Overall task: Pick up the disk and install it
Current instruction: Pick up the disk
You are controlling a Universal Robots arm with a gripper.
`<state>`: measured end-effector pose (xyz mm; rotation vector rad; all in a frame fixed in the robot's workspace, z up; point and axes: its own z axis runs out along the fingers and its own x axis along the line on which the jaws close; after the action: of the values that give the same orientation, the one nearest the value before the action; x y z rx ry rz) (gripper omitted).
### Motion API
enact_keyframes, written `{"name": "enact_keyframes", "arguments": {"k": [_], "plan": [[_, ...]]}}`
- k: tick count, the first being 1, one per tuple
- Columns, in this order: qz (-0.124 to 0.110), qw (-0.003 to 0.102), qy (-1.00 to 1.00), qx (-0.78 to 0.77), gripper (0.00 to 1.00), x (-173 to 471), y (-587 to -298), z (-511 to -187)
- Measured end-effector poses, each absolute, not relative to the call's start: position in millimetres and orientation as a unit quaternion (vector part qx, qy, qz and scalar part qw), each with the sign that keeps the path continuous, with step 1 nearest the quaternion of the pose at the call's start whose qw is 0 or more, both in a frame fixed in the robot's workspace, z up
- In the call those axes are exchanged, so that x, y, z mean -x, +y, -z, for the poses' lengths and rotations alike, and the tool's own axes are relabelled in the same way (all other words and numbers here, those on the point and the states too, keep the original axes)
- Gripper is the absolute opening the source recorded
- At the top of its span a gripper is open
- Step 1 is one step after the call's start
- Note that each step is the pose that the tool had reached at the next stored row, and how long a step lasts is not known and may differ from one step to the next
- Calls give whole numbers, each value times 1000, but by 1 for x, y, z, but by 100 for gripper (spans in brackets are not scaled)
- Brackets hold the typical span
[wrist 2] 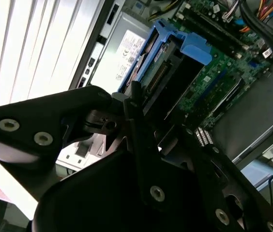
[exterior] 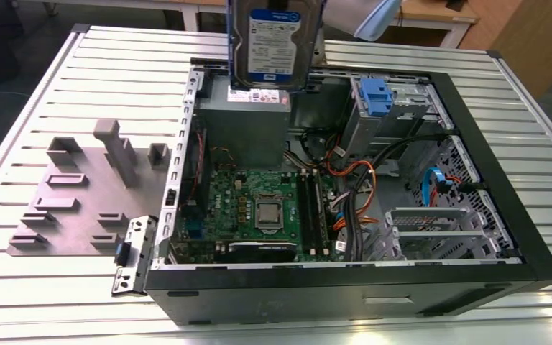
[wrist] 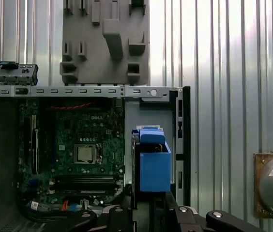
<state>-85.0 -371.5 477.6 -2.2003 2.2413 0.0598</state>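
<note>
Claw (wrist 2: 129,108) clamped on the disk (exterior: 274,43). The disk sticks out past the fingertips, upright, with the open computer case (exterior: 353,291) beyond it. Pickup done. I judge the install is not done, as the disk is in no bay yet.

The gripper (wrist 2: 127,102) points straight down from above, its black fingers (wrist 2: 139,130) clamped on the disk (wrist 2: 168,77) end, which hangs upright

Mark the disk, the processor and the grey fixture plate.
disk (exterior: 274,49), exterior view, on its white-and-blue label.
processor (exterior: 269,213), exterior view, middle of its metal lid.
fixture plate (exterior: 94,192), exterior view, bare flat patch between its blocks.
</note>
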Motion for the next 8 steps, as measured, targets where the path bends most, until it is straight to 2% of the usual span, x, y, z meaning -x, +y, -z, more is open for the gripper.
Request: {"name": "enact_keyframes", "arguments": {"k": [8], "plan": [[-19,0,713,700,35,49,-371,-478]]}}
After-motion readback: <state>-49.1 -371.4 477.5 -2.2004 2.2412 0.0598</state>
